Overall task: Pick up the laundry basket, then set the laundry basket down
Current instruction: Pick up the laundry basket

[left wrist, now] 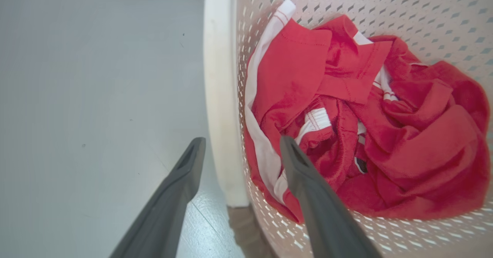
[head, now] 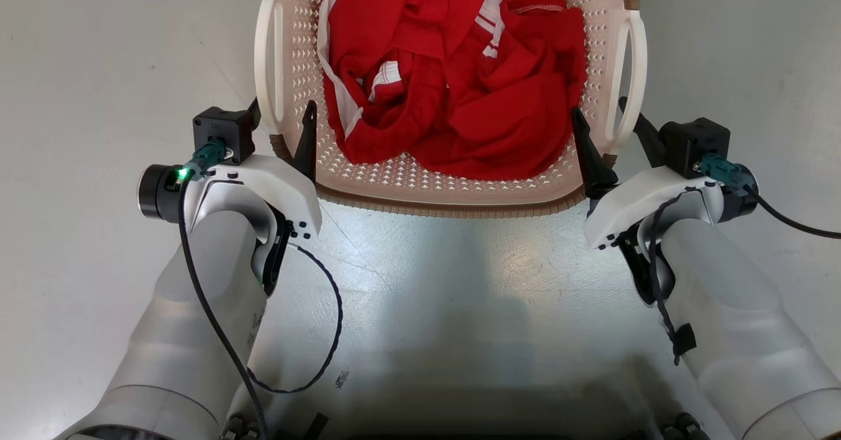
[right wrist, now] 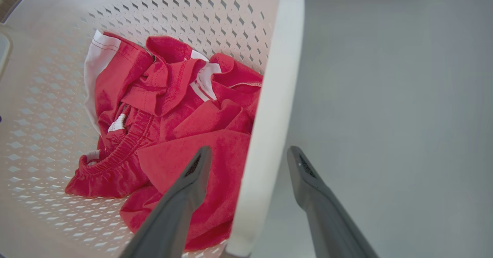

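The laundry basket is cream-white and perforated with a brown woven-look rim, and sits straight ahead at the top of the head view. Red and white clothes fill it. My left gripper is open, with one finger inside the basket wall and one outside, straddling the near end of the left white handle. In the left wrist view, the handle runs between the spread fingertips of that gripper. My right gripper is open and straddles the right handle the same way, as the right wrist view shows.
Glossy grey floor lies all around the basket and between my forearms. Black cables hang from both wrists, and the left one loops low over the floor.
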Robot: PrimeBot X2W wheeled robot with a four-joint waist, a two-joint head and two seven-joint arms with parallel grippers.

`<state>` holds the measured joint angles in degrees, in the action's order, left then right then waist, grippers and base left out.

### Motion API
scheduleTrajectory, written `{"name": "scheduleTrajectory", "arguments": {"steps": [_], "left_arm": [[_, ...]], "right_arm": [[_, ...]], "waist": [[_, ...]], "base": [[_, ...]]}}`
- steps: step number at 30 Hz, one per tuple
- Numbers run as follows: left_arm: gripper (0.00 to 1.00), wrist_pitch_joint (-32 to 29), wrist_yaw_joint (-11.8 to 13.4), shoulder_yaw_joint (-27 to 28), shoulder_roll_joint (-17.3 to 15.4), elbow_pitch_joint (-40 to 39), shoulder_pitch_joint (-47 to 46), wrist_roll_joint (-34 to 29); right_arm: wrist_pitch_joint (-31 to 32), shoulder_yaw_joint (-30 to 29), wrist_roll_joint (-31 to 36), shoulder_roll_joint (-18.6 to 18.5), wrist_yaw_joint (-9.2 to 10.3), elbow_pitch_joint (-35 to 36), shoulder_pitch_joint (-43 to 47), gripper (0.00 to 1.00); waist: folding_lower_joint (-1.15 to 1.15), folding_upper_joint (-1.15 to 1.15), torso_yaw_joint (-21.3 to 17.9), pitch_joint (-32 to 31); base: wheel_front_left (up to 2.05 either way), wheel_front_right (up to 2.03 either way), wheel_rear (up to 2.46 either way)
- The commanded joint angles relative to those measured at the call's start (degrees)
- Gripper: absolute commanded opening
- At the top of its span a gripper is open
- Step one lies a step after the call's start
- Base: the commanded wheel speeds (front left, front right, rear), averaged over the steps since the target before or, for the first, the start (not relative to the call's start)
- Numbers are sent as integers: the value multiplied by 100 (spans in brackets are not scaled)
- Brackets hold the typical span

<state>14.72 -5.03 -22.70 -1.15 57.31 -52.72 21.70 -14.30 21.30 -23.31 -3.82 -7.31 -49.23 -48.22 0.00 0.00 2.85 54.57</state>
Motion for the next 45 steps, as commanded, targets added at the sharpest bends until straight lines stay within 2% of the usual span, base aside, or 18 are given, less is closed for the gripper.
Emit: {"name": "scheduleTrajectory", "arguments": {"steps": [1,27,28,29,30,31,45], "left_arm": [[100,28,51,67,-173,-11,79,31],[100,28,119,-118,-173,35,2,198],[99,28,115,-138,-173,27,-6,195],[65,27,100,-172,-173,45,-10,196],[36,27,89,-197,-173,49,-21,210],[0,25,76,-226,-173,52,-32,229],[0,24,105,-606,-173,109,-20,576]], "right_arm": [[-70,125,-91,94,-18,17,232,100],[-70,354,-500,94,-18,-179,105,100],[-70,377,-540,94,-18,-201,101,95],[-70,401,-577,94,-18,-217,91,72],[-70,425,-611,94,-18,-235,81,24],[-70,462,-662,94,-18,-273,76,0],[-70,788,-973,94,-18,-491,95,0]], "waist": [[0,0,5,9],[0,0,28,18],[0,0,28,26],[0,0,26,36],[0,0,24,48],[0,0,23,60],[0,0,24,-94]], "base": [[0,0,0],[0,0,0],[0,0,0],[0,0,0],[0,0,0],[0,0,0],[0,0,0]]}}
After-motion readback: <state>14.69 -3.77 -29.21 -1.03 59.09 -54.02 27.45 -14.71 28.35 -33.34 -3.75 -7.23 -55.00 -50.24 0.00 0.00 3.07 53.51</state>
